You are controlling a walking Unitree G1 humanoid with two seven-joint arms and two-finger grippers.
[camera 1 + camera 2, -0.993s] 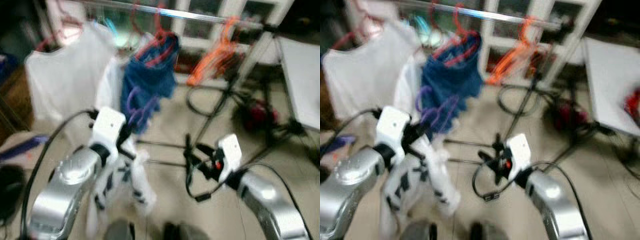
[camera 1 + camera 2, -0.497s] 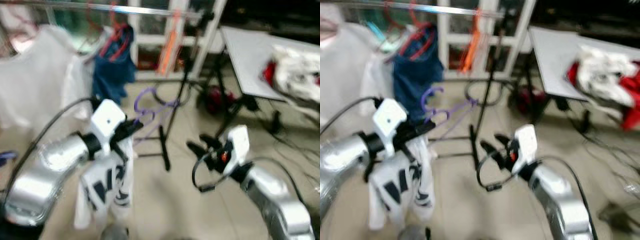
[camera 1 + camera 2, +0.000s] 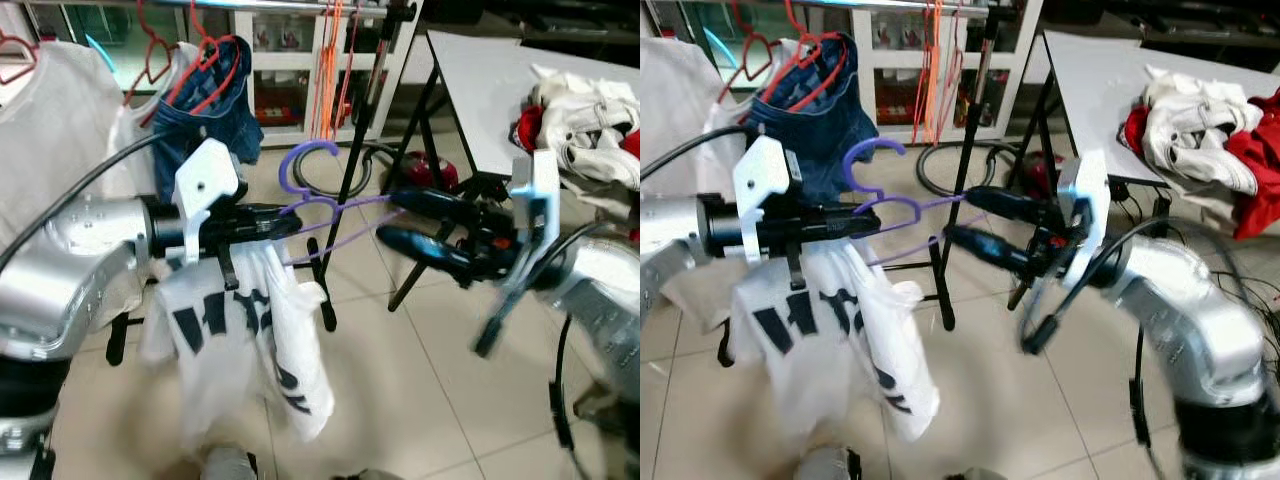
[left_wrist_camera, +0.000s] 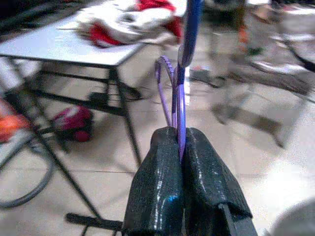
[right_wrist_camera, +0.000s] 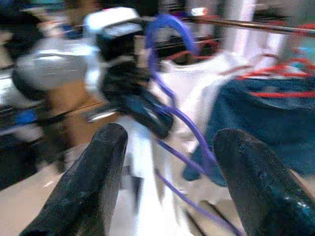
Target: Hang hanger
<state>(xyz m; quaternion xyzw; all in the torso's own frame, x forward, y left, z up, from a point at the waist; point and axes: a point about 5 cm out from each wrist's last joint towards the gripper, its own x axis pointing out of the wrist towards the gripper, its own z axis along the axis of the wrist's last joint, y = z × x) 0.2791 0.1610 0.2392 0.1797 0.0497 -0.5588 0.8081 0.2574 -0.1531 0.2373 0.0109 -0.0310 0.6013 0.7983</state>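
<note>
A white bench [image 3: 480, 90] stands at the right, with a heap of white and red clothes [image 3: 580, 125] on it. Under it lies a red object [image 3: 432, 172], perhaps a vacuum. Orange hangers [image 3: 335, 60] dangle together. The floor [image 3: 420, 390] is pale tile.

Lighting: even, bright indoor light; soft shadows on the tiled floor [image 3: 420, 350]. Glare: sheen on the silver arms. Focus: head views fairly sharp, right gripper [image 3: 425, 222] motion-smeared. Wrist views: backgrounds blurred, right wrist view heavily so.
</note>
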